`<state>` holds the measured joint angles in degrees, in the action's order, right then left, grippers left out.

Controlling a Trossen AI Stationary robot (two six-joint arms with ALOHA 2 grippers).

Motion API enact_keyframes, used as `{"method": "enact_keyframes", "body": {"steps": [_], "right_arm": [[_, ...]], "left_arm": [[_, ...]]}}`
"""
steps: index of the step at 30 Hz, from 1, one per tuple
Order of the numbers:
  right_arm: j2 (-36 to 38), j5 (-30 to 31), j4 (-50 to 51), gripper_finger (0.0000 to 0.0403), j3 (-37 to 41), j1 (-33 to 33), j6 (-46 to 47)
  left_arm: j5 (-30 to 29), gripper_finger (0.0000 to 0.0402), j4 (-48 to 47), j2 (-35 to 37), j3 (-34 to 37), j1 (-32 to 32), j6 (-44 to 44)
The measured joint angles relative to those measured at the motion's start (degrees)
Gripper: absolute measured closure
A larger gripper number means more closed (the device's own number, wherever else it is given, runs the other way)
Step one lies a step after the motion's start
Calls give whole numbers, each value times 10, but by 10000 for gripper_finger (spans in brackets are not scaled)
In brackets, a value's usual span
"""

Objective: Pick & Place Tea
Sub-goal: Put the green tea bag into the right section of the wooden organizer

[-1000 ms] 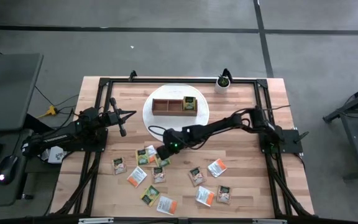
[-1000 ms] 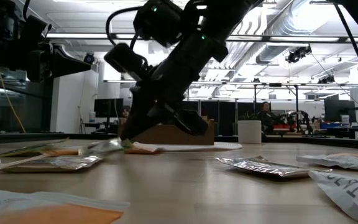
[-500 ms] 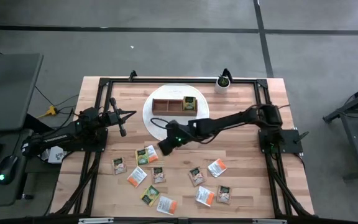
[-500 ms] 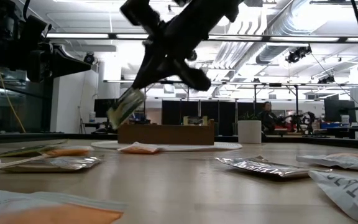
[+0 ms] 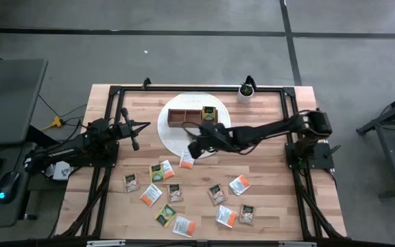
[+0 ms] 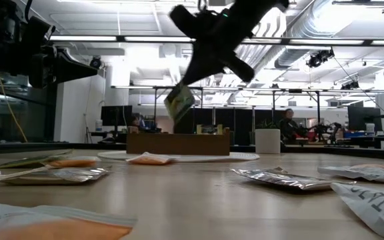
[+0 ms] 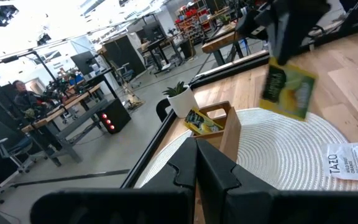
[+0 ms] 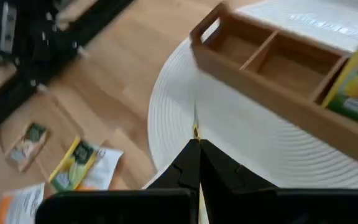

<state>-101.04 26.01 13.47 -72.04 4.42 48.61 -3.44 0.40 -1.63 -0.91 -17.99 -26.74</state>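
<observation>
The right arm's dark two-finger gripper [image 5: 195,145] hangs in the air over the round white woven mat [image 5: 172,138], its fingers pinched together on a small flat green-yellow paper tea sachet [image 6: 179,103] that dangles tilted below them, clear of the table and just in front of the brown three-compartment wooden box [image 5: 192,116]; the left wrist view shows the same sachet [image 7: 287,92] suspended above the mat, near the box's end compartment, where another green-yellow sachet [image 7: 202,121] already sits; the remaining sachets, green-yellow, white-orange and tan, lie scattered flat on the pale wooden table [image 5: 266,206], one white-orange sachet [image 5: 186,161] resting at the mat's edge just below the gripper; the left arm's gripper [image 5: 135,143] waits well apart at the table's left side, its fingers drawn together with nothing between them; a small potted plant [image 5: 246,89] stands at the far edge.
</observation>
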Motion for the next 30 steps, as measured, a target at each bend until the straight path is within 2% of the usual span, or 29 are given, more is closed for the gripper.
{"method": "enact_keyframes", "body": {"steps": [7,15,22,30], "right_arm": [[62,46,-159,403,131,-11,-78],[108,33,-264,403,207,-35,-177],[167,-22,-326,403,278,-81,-220],[184,-133,-353,403,291,-167,-279]], "left_arm": [[0,401,0,0,0,0,0],[1,401,0,0,0,0,0],[1,401,0,0,0,0,0],[2,401,0,0,0,0,0]]}}
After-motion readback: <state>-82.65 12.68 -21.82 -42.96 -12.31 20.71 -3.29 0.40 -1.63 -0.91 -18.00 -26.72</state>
